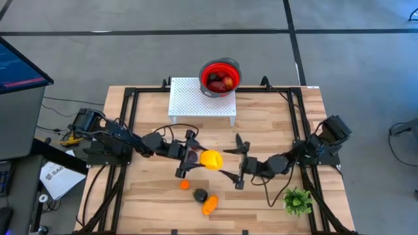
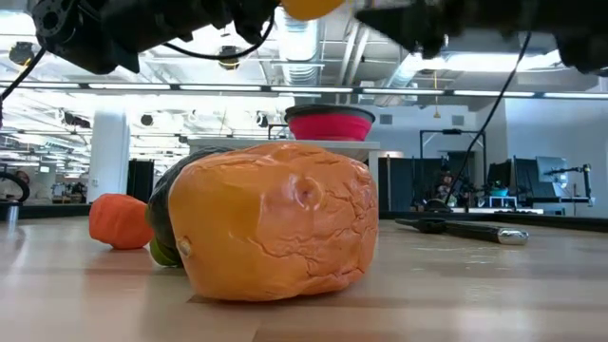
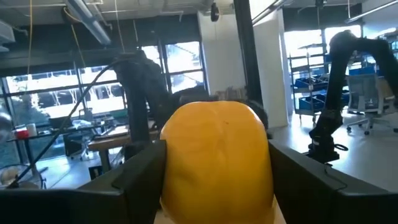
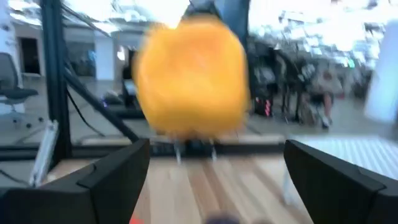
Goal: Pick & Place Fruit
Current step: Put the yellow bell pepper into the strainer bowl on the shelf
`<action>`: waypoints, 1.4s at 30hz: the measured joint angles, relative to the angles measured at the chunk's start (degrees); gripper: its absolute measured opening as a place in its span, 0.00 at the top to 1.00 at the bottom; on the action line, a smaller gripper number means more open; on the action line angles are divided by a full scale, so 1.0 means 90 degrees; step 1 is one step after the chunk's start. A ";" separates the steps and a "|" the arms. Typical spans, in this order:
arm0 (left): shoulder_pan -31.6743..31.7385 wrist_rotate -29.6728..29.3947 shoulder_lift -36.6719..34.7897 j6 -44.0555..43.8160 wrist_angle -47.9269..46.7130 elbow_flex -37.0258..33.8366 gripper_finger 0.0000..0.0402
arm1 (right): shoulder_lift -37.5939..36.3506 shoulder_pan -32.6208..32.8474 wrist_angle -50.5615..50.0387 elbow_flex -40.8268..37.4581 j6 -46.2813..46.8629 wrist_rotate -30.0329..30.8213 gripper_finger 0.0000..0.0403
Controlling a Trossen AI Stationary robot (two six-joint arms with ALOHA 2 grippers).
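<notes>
A yellow fruit (image 1: 211,158) hangs above the table's middle, with my left gripper (image 1: 201,158) shut on it; it fills the left wrist view (image 3: 216,158). My right gripper (image 1: 230,162) stands open just to the fruit's right and faces it, and the fruit (image 4: 191,74) shows ahead of that gripper's spread fingers. On the table near the front lie a small orange fruit (image 1: 185,185), a blackish-green one (image 1: 200,194) and a bigger orange one (image 1: 209,206). A red bowl (image 1: 220,77) at the far edge holds red fruit. My left gripper pinches the yellow fruit between its two fingers (image 3: 144,169), one on each side (image 3: 171,155). The fingers come roughly level from the table's left. The fruit is lifted clear of the table.
A white perforated stand (image 1: 202,98) at the far middle carries the red bowl. A green plant sprig (image 1: 298,201) lies at the near right. A black-handled knife (image 2: 465,228) lies on the table. In the low view the big orange fruit (image 2: 275,218) is close to the camera.
</notes>
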 joint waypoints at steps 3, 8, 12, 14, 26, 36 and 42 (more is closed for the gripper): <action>0.0000 -0.0005 -0.0049 0.0007 0.0001 -0.0005 0.38 | 0.0095 -0.0109 -0.0020 0.0411 -0.0305 -0.0136 0.10; 0.0001 -0.0002 -0.0249 0.0052 0.0019 -0.0005 0.38 | 0.0096 -0.0272 -0.0357 0.0710 -0.0300 -0.0639 0.10; 0.0003 0.0002 -0.0325 0.0180 0.0016 -0.0007 0.38 | 0.0093 -0.0339 -0.0316 0.0846 -0.0291 -0.0803 0.10; -0.0001 0.0007 -0.0325 0.0183 0.0005 -0.0007 0.38 | 0.0095 -0.0381 -0.0341 0.0894 -0.0338 -0.0954 0.10; -0.0002 0.0009 -0.0328 0.0183 0.0018 -0.0009 0.37 | 0.0093 -0.0598 -0.0359 0.1137 -0.0440 -0.1462 0.26; 0.0019 0.0071 -0.0333 0.0167 -0.0917 -0.0017 0.24 | 0.0074 -0.0477 -0.1499 0.1137 0.0304 -0.0892 0.31; 0.0209 -0.0423 -0.0323 0.0161 -0.2070 -0.0005 0.11 | 0.0098 -0.0505 -0.3388 0.1146 0.1784 -0.0133 0.31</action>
